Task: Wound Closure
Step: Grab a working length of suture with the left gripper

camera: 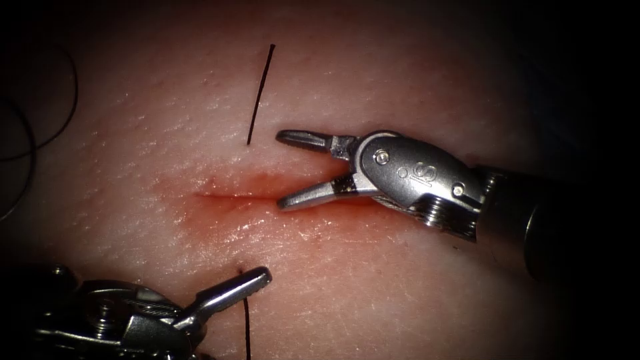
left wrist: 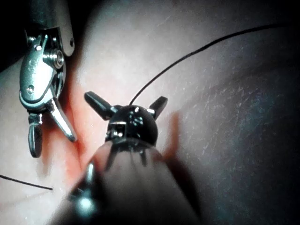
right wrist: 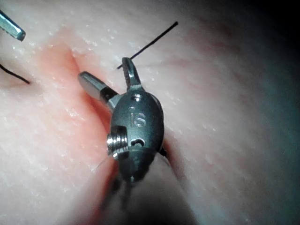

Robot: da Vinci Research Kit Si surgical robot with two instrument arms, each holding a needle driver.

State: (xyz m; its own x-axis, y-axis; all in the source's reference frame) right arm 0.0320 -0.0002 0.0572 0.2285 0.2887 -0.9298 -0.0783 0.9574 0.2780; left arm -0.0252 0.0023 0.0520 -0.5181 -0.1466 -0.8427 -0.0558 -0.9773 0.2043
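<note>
The cut (camera: 230, 195) runs across the tissue (camera: 373, 287), ringed by red fluid (camera: 220, 220). My right tool (camera: 280, 170) hovers at the cut's right end with its jaws spread wide, holding nothing; one jaw lies along the cut and the other on the far side. A straight length of thread (camera: 260, 93) rises from the tissue beyond the cut. On the near side, more thread (camera: 246, 327) leaves the tissue beside my left tool (camera: 253, 280). Close up, the left tool (left wrist: 126, 101) is open, and thread (left wrist: 187, 58) runs out from between its jaws, not pinched.
Loose loops of thread (camera: 30, 133) lie at the tissue's far left edge. The right tool (left wrist: 51, 145) hangs open beside the left one. The right tool (right wrist: 103, 68) straddles the pink wound edge, with thread (right wrist: 150, 44) just past it.
</note>
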